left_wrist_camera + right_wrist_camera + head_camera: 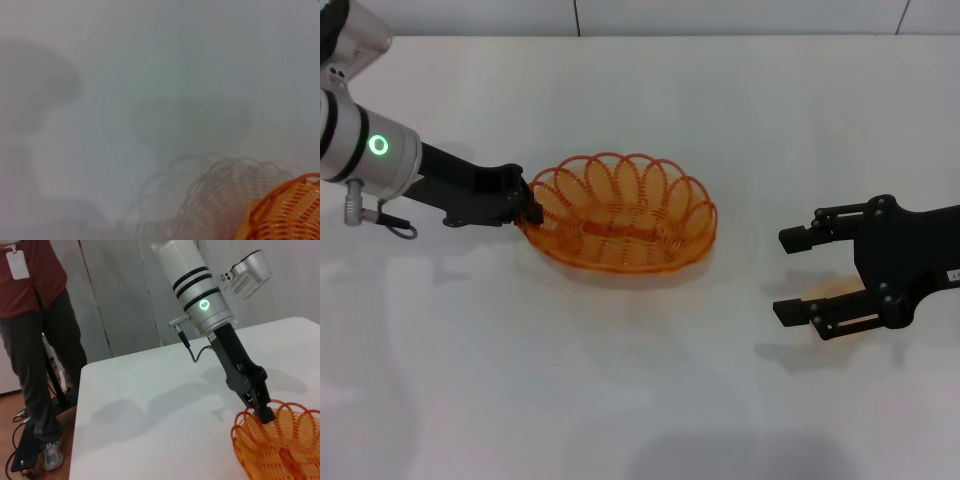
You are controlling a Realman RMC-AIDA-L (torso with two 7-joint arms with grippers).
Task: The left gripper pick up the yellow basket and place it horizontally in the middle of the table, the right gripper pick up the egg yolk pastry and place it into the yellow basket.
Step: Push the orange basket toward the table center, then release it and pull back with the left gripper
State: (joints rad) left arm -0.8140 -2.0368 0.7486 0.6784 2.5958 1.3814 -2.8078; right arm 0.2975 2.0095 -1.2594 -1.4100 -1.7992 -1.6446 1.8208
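The yellow basket (620, 215) sits near the middle of the white table (640, 400), long side across my view. My left gripper (527, 207) is shut on its left rim. The right wrist view shows the same grip, with the left gripper (261, 407) pinching the basket's (280, 450) looped edge. The left wrist view shows only a corner of the basket (290, 210) and its shadow. My right gripper (785, 275) is open to the basket's right, fingers pointing towards it. The egg yolk pastry (832, 291) peeks out pale beneath the gripper's lower finger, mostly hidden.
A person in a red shirt (35, 330) stands beyond the table's far left edge (80, 390), seen in the right wrist view. A wall runs behind the table's back edge (640, 36).
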